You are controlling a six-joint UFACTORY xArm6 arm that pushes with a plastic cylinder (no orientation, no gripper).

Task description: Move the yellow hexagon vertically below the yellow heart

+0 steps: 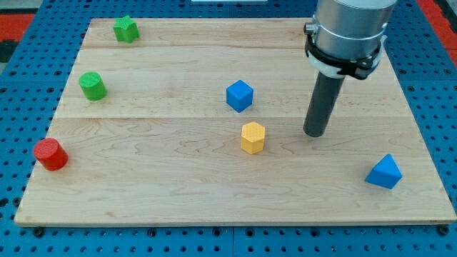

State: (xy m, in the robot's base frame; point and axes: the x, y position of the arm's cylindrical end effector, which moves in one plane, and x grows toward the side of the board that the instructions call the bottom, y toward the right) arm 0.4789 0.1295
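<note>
The yellow hexagon (pixel 252 137) stands on the wooden board (pixel 178 185), a little right of its middle. My tip (pixel 314 133) rests on the board to the right of the hexagon, about a block's width apart from it, at the same height in the view. No yellow heart shows anywhere in the view. The arm's grey body covers part of the board's top right corner.
A blue cube (pixel 240 96) sits just above the hexagon. A blue triangular block (pixel 384 172) is at the lower right. A green star (pixel 126 29) and a green cylinder (pixel 92 86) are at the upper left. A red cylinder (pixel 50 154) is near the left edge.
</note>
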